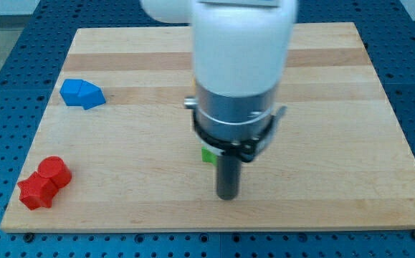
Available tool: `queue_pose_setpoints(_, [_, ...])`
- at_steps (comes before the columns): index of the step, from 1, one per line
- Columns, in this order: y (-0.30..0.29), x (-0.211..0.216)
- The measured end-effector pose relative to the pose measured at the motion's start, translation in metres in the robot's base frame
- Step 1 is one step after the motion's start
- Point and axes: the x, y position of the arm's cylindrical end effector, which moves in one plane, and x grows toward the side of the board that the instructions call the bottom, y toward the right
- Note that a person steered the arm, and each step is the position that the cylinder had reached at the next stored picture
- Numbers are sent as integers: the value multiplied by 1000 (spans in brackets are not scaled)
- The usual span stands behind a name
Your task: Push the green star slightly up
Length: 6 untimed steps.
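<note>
Below the mostly hidden green star (208,154), the tip (227,197) has no hand; an off-centre push risks deflecting the star sideways.

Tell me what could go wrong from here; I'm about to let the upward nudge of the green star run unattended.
1. The green star is almost wholly hidden behind the arm; only a sliver shows, so its pose is uncertain.
2. My tip sits below and slightly to the view's right of that sliver, so an upward push may land off-centre and turn or deflect the star leftward.
3. The blue block and red block lie far left, unlikely to interfere.
</note>
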Motion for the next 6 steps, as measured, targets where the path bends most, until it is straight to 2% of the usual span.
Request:
queue_pose_setpoints(4, [-10,-92])
queue_pose_setpoints(6, [-34,-92])
